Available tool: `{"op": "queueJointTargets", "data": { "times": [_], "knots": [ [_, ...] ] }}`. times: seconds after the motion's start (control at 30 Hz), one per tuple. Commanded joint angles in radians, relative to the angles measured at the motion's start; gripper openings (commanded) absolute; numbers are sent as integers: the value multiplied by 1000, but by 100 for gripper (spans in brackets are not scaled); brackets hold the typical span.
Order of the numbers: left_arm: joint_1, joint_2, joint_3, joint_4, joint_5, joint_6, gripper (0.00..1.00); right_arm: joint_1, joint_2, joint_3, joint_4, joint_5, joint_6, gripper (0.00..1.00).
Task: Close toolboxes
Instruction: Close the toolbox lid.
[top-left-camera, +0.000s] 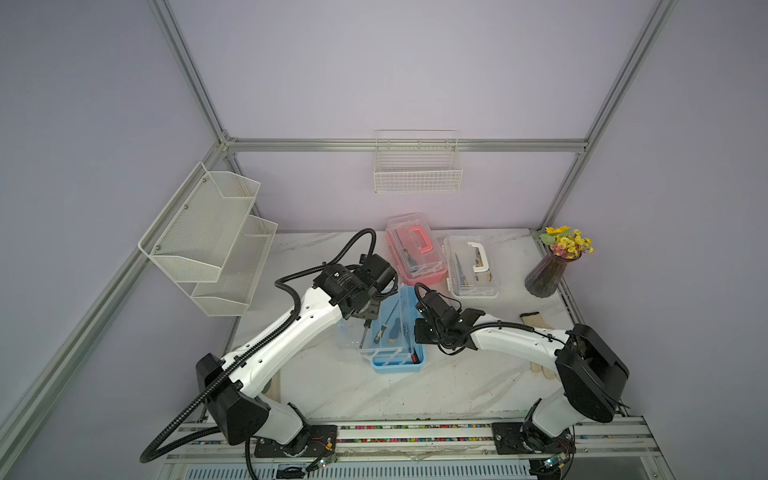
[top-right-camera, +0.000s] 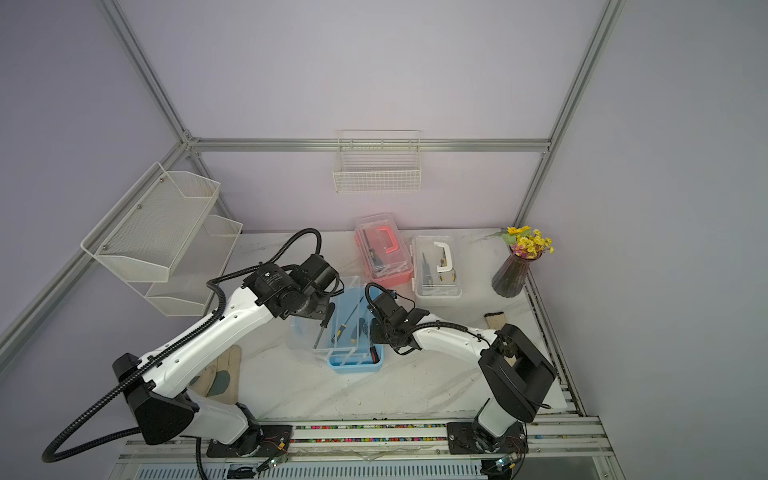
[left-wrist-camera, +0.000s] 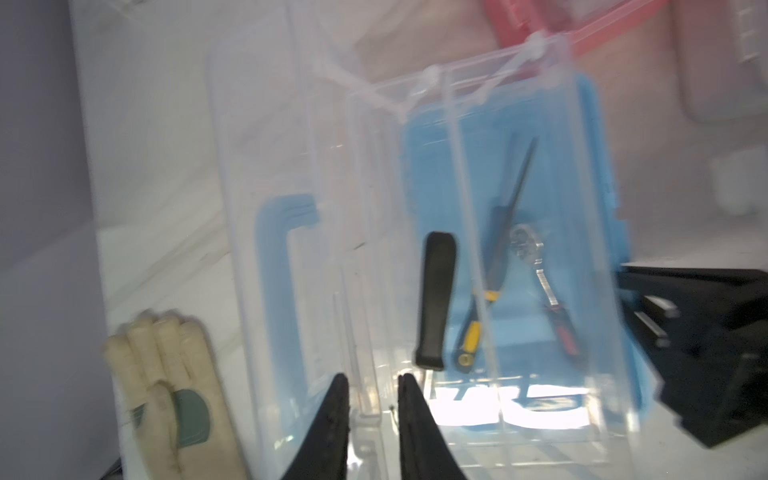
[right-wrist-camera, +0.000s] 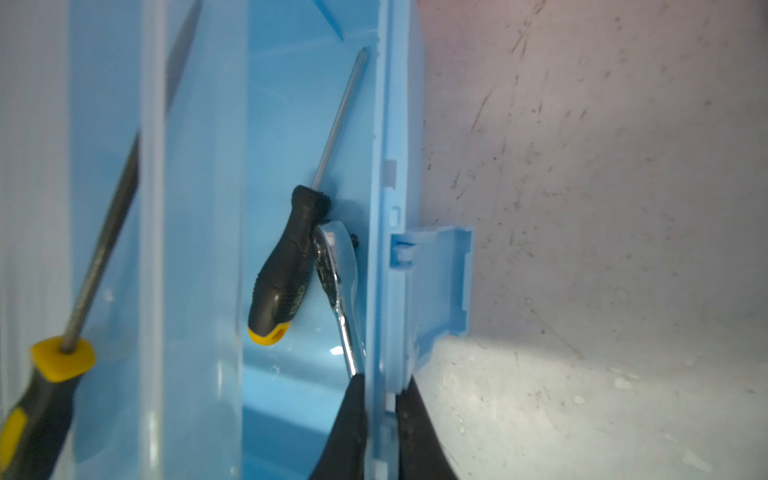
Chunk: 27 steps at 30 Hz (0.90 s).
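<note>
right tool pinches the blue toolbox wall, clear lid half open.

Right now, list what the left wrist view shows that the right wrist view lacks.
Left wrist only: the glove, the blue handle on the clear lid, the pink toolbox, and the left claw astride the lid's edge. Right wrist only: the blue latch and the right claw pinching the blue toolbox by its wall. Both: that toolbox and the ratchet.
</note>
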Motion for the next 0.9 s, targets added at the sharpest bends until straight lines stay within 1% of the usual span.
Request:
{"op": "queueJointTargets", "data": {
  "times": [0.0,0.07,0.17,0.27,0.37,0.43,0.5,0.57,0.67,0.7,0.8,0.87],
  "knots": [
    [-68,60,92,113,152,-40,48,32,2,-12,119,-126,16,19],
    [-89,89,126,115,157,-40,59,33,-9,-15,118,-130,21,24],
    [-109,119,162,116,160,-40,68,30,-31,-20,101,-113,33,28],
    [-115,131,183,118,156,-39,71,12,-58,-30,68,-103,33,33],
    [-115,115,189,128,145,-39,74,-27,-98,-42,16,-86,25,40],
    [-115,97,187,133,115,-35,77,-57,-130,-51,-20,-80,10,44],
    [-110,69,170,137,70,-41,79,-90,-165,-68,-39,-85,-5,45],
    [-82,34,126,149,56,-47,82,-129,-200,-87,-49,-108,-20,46],
    [-15,-30,12,209,99,-55,86,-180,-247,-114,-48,-154,-41,47],
    [5,-51,-33,238,114,-56,88,-191,-258,-119,-48,-164,-47,48],
    [66,-125,-164,309,153,-67,100,-210,-268,-125,-41,-196,-67,51],
    [103,-150,-244,348,177,-71,100,-217,-260,-127,-24,-227,-70,53]
  ]
}}
